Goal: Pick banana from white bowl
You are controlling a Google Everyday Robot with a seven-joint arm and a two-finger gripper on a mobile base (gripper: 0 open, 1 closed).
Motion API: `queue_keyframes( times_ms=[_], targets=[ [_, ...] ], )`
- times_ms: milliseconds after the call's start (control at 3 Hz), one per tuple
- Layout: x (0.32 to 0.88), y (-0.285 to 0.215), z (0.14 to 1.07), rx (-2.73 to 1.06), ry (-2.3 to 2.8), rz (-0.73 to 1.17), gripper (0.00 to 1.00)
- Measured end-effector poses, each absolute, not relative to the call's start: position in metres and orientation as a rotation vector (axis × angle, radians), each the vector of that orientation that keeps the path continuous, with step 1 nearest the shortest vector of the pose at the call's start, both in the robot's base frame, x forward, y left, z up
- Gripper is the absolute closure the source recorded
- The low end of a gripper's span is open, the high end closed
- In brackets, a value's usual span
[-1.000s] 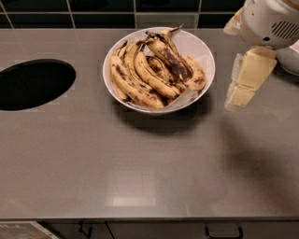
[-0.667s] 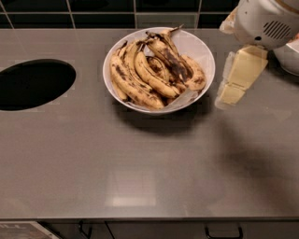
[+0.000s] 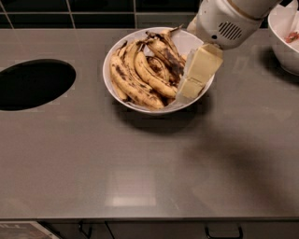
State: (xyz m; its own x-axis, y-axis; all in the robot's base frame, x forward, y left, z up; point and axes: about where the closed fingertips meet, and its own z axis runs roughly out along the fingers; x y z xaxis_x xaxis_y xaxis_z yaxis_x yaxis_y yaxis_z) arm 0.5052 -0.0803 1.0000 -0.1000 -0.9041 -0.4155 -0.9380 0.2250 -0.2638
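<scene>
Long curved overripe yellow banana [image 3: 152, 77] with dark brown-black spots lies in the wide round glossy white bowl [image 3: 110, 59], packed among several alike, stems pointing to the far rim, not lifted. The bowl sits on the flat matte grey bench [image 3: 140, 172], toward the far side and about the middle. The cream blocky hand [image 3: 190, 88] hangs over the bowl's right part, tilted down and to the left, its tip over the rightmost bananas. Cannot tell if it touches them; the hand is open; nothing seen gripped. It hangs from the white rounded plastic arm [image 3: 219, 18] with a small vent grille, which comes in from the top right corner and crosses above the bowl's far right rim. Versus 0.7 s ago: the hand was outside the bowl, over bare bench right of the rim; it has now come left and sits over the bowl's inside. Bowl and bananas lie as before. Right of the arm, a second bowl [image 3: 284, 46], also white and glossy, is cut by the frame edge and holds pinkish bits [image 3: 292, 36]. On the left a black oval hole [image 3: 35, 84] is sunk in the bench, well apart from the bowl. Dark glossy wall tiles [image 3: 93, 11] run behind, and dark drawer handles [image 3: 224, 232] show under the near edge.
</scene>
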Motion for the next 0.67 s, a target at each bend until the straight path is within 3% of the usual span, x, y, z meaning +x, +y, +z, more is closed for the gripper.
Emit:
queue_keyframes(
  times_ms=[667],
  targets=[
    [0.531,-0.036,0.985,-1.646,2.003,0.231,0.00]
  ],
)
